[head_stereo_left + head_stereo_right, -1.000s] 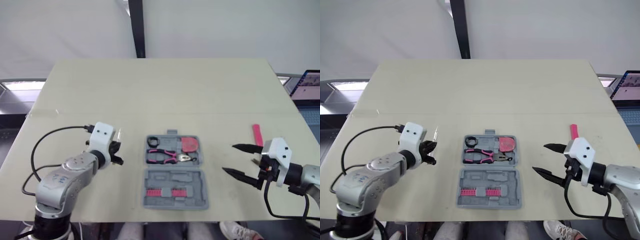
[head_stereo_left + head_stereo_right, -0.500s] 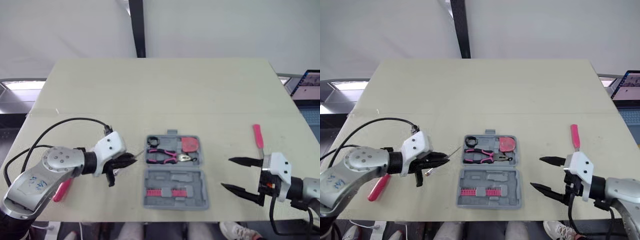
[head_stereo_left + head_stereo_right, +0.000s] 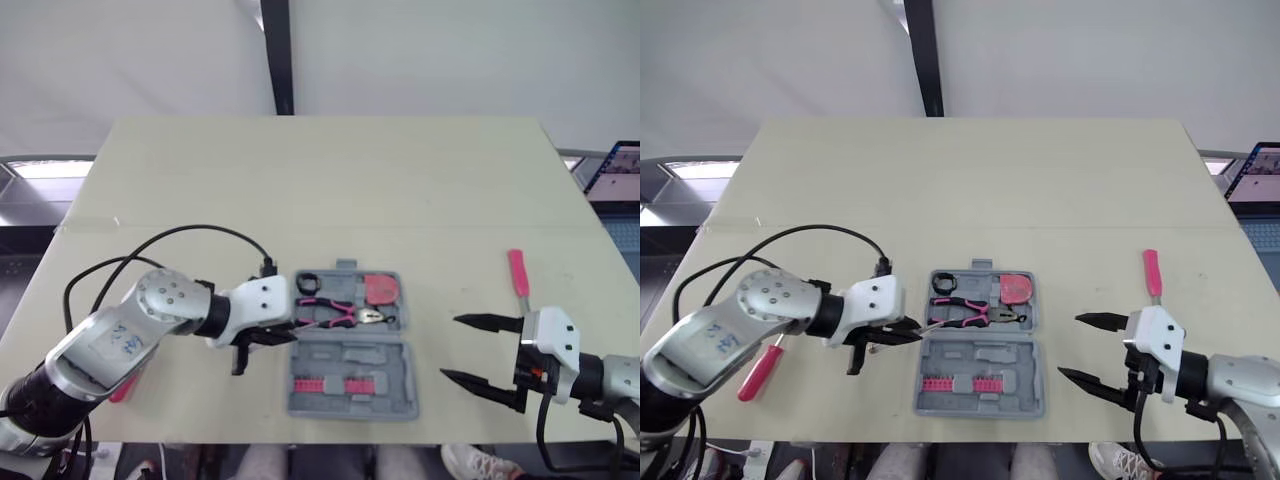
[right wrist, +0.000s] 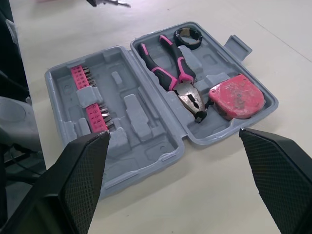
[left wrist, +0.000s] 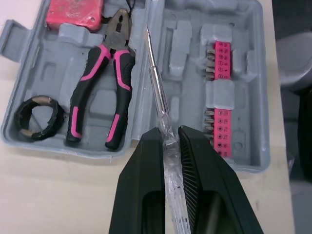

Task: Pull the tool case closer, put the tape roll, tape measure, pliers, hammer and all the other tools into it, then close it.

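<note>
1. Left wrist view: our left jaws pinch the clear-handled screwdriver, its shaft over the open tool case, just beside the pliers.
2. Our right jaws hang spread wide above the tabletop, right of the case.
</note>
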Tool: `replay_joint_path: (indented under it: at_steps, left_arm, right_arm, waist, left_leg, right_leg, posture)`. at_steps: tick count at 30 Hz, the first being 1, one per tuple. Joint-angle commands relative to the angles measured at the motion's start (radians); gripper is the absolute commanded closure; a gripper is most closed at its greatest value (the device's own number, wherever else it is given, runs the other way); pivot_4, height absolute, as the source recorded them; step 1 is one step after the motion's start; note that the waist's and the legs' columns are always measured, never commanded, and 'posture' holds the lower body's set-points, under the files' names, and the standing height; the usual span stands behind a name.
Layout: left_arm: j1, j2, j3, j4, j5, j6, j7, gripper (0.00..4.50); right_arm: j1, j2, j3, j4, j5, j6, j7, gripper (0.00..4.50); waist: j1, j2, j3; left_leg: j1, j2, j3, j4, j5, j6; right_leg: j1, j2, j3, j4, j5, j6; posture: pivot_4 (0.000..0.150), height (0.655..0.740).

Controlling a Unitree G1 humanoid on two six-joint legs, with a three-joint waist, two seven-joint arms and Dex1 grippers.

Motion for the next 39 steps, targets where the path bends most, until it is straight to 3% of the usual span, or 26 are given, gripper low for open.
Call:
replay_joint_path:
  at_steps: [1,12,22,39]
  left_arm:
    - [-0.056,-0.026,-0.062,0.017,0.031,0.025,-0.049,4.48]
    - [-0.237,-0.158,-0.291,0.16,0.175,0.082,-0.103,4.48]
    - [-0.39,-0.252,-0.431,0.31,0.339,-0.061,-0.207,4.48]
    - [-0.465,-0.439,-0.487,0.464,0.512,-0.069,-0.28,4.48]
  right_arm:
    - [0.009,-0.007,-0.015,-0.004,0.001,-0.018,0.015,0.0]
    - [0.045,0.005,-0.003,-0.009,-0.028,-0.053,0.009,0.0]
    - [0.046,0.009,0.002,-0.006,-0.042,-0.059,0.003,0.0]
    - [0.052,-0.002,0.009,0.016,-0.086,-0.091,0.01,0.0]
  waist:
    - [-0.001,0.0,0.0]
    - [0.001,-0.002,0.001]
    - [0.0,-0.002,0.001]
    - [0.0,-0.002,0.001]
  left_leg:
    - [0.0,0.0,0.0,0.0,0.0,0.0]
    - [0.0,0.0,0.0,0.001,0.0,0.0]
    - [0.0,0.0,0.0,0.002,0.0,0.0]
    - [0.0,0.0,0.0,0.003,0.0,0.0]
  right_leg:
    - [0.0,0.0,0.0,0.0,0.0,0.0]
    - [0.0,0.0,0.0,0.001,0.0,0.0]
    - [0.0,0.0,0.0,0.002,0.0,0.0]
    - [0.0,0.0,0.0,0.004,0.0,0.0]
  posture:
    - [0.15,0.74]
    - [0.15,0.74]
    - [0.15,0.74]
    - [0.15,0.74]
